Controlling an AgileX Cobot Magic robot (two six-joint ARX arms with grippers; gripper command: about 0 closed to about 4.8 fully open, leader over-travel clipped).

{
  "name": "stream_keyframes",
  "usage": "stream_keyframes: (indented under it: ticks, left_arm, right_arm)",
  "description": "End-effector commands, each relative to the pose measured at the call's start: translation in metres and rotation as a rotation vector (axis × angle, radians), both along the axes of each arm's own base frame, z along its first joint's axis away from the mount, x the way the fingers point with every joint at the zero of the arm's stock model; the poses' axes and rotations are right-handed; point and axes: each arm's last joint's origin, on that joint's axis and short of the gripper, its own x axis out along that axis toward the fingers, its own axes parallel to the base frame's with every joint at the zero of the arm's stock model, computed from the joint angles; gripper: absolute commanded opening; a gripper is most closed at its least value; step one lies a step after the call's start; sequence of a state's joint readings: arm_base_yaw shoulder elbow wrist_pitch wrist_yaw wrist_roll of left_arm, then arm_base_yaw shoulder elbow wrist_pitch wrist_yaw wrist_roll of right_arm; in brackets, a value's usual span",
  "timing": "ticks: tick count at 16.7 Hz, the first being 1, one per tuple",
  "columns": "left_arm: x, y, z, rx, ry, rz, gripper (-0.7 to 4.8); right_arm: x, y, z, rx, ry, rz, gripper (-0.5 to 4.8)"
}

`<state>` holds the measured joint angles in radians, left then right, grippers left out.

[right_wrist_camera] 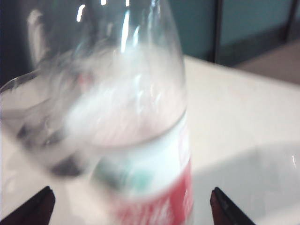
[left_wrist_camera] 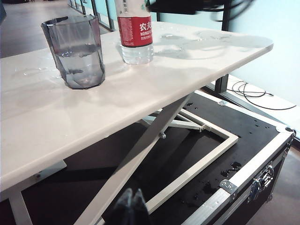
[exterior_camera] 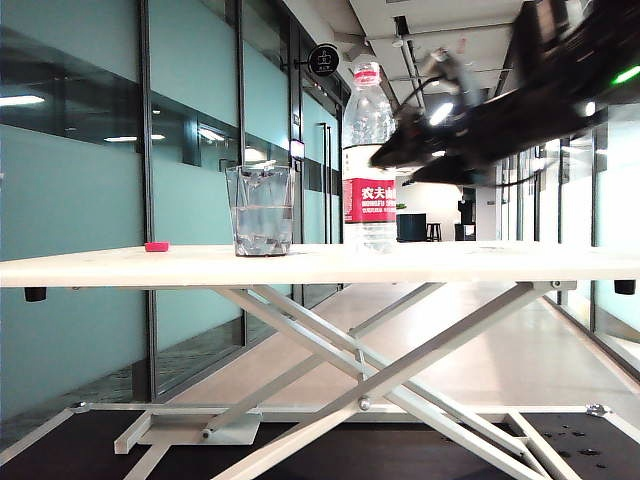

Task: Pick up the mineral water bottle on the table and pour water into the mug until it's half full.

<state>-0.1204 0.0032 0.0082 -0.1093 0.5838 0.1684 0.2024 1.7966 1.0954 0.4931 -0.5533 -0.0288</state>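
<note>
- My right claw (right_wrist_camera: 129, 206) stands wide open and grips nothing. Its two dark fingertips (right_wrist_camera: 33, 206) show at the lower left and lower right corners of the right wrist view, with the bottle between them but apart from both.
- In the exterior view my right claw (exterior_camera: 385, 158) sits in the upper right of the frame, blurred, its tips just beside the shoulder of the bottle.
- My left claw (left_wrist_camera: 132, 208) shows only as a dark tip at the bottom centre of the left wrist view. The jaws appear pressed together and empty, off the table's edge and higher than its top and well apart from both vessels.
- The bottle (exterior_camera: 368, 160) stands upright on the table (exterior_camera: 480, 262), centre frame in the exterior view, with no cap visible on it.
- The mug (exterior_camera: 261, 210) stands just left of the bottle, near but not touching, and appears roughly half full.
- A small red cap (exterior_camera: 156, 245) lies farther left on the tabletop.
- Hazard: an open fingertip could clip the bottle's shoulder. Cause: tips close beside a tall, uncapped bottle. Likely result: tipping and spilled water, possibly against the mug.
- Hazard: droplets already show on the tabletop and on the black case below; wet surfaces could let the bottle slide.
</note>
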Motion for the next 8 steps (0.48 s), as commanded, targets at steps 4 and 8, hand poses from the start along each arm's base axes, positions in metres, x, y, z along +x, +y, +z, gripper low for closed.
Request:
stream_keyframes:
  ticks: [4, 8]
  left_arm:
    - [0.001, 0.001, 0.002, 0.008, -0.020, 0.042, -0.05]
    - [0.004, 0.006, 0.002, -0.048, 0.027, 0.271, -0.05]
  right_arm:
    - [-0.091, -0.030, 0.032, -0.006, -0.052, -0.097, 2.67]
    - [-0.159, -0.043, 0.028, -0.015, -0.047, -0.146, -0.08]
